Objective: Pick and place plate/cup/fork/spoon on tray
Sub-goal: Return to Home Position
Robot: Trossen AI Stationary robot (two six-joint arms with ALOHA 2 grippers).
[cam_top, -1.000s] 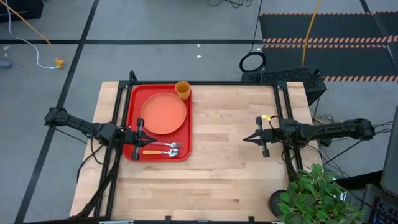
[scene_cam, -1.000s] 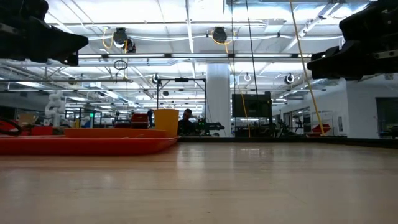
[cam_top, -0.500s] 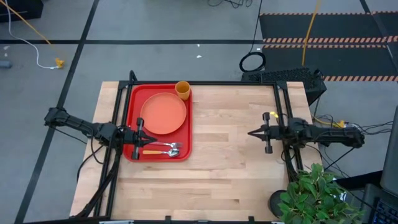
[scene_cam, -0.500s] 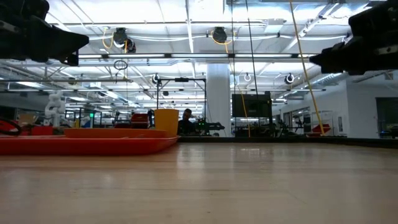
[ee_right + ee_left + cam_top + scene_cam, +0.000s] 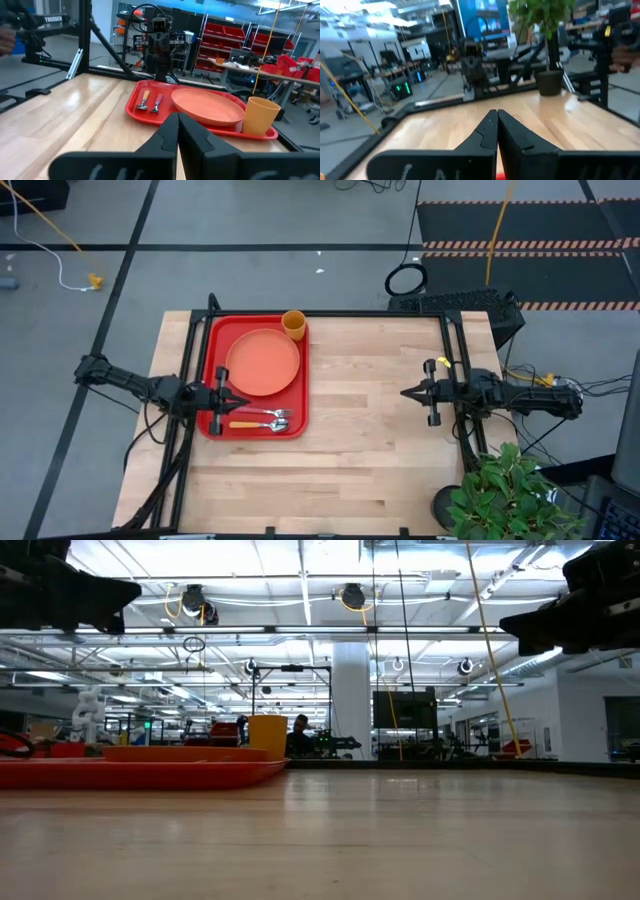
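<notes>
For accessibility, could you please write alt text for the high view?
A red rectangular plastic tray, left on the wooden table, holds a round salmon-orange plate, an orange-yellow cup, a pink-red-handled fork and an orange-handled spoon. The left gripper, shut, hovers over the tray's left edge; the right gripper, shut, waits over the table's right side.

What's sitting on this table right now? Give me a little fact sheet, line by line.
tray: red, on the left part of the table
plate: flat on the tray, filling about a third of it
cup: upright in a tray corner, beside the plate
fork: on the tray, between plate and spoon
spoon: on the tray, alongside the fork
left gripper: shut, empty, over the cutlery handles
right gripper: shut, empty, over bare wood on the right
</notes>
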